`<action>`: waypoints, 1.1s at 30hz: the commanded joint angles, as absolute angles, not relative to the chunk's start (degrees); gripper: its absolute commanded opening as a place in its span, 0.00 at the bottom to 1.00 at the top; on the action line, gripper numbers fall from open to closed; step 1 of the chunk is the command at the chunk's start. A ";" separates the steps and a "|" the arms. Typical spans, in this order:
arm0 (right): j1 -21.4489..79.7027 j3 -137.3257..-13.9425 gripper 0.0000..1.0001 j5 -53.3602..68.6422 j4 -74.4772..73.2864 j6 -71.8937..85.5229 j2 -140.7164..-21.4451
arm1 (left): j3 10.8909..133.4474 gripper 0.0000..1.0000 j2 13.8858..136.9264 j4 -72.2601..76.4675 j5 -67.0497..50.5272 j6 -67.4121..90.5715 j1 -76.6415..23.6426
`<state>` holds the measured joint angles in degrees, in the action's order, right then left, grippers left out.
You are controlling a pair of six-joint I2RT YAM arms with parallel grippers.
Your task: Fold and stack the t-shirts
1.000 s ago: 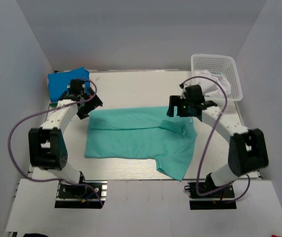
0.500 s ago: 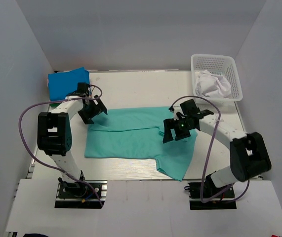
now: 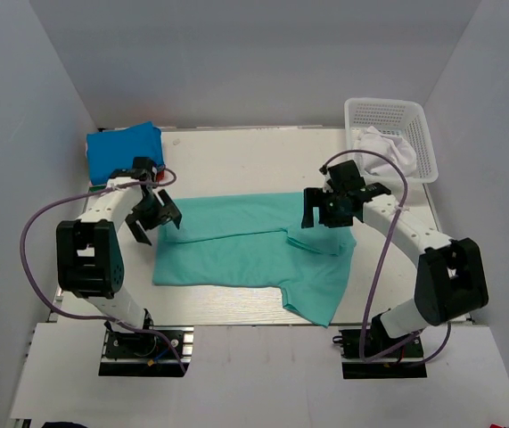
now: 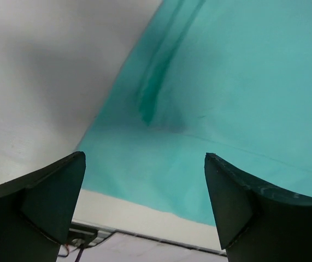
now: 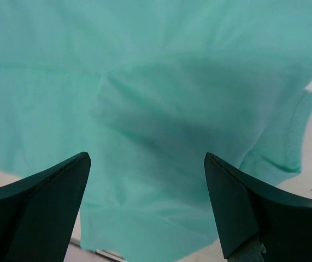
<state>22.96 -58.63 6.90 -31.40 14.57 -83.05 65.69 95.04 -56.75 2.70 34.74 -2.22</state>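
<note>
Teal t-shirt [image 3: 236,250], left end effector [image 3: 154,217] pulled back

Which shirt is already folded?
The blue shirt, a compact block in the far-left corner; the teal shirt lies partly folded, the white shirt bunched in the basket.

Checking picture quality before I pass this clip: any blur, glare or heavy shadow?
Top external: sharp, evenly lit, no glare, shadows faint. Left wrist: table blurred and dim, dark shadow along a fold of the teal-green t-shirt. Right wrist: cloth soft, a broad shadow across its middle.
</note>
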 commanded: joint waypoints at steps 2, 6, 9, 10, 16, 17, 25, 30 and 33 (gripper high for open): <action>22.32 -64.33 0.90 -3.06 -27.69 20.82 -88.22 | 75.48 1.00 91.76 -53.80 0.04 35.34 -2.72; 21.71 -68.91 0.90 -6.50 -29.00 25.58 -93.68 | 76.03 1.00 95.26 -44.92 -6.67 34.63 -3.25; 21.62 -70.31 0.90 -7.82 -28.92 26.10 -97.99 | 77.51 1.00 99.48 -43.07 -8.51 34.10 -3.25; 21.71 -71.10 0.90 -8.52 -28.92 26.02 -99.56 | 79.52 1.00 102.80 -43.59 -9.05 34.10 -3.25; 21.27 -78.28 0.90 -15.38 -28.04 24.35 -109.83 | 85.40 1.00 110.90 -43.49 -7.65 30.25 -3.25; 21.18 -79.27 0.90 -15.82 -28.04 24.17 -110.91 | 86.47 1.00 112.31 -43.51 -7.65 30.23 -3.25; 19.78 -93.33 0.90 -18.01 -29.09 22.68 -125.30 | 94.99 1.00 124.53 -43.59 -4.75 32.70 -2.73; 18.28 -107.45 0.90 -15.92 -31.81 17.95 -131.82 | 112.54 1.00 132.71 -48.24 -3.96 33.40 -2.11; 19.07 -111.18 0.90 -14.51 -30.96 12.59 -129.31 | 116.01 1.00 130.97 -48.25 -4.48 31.65 -2.72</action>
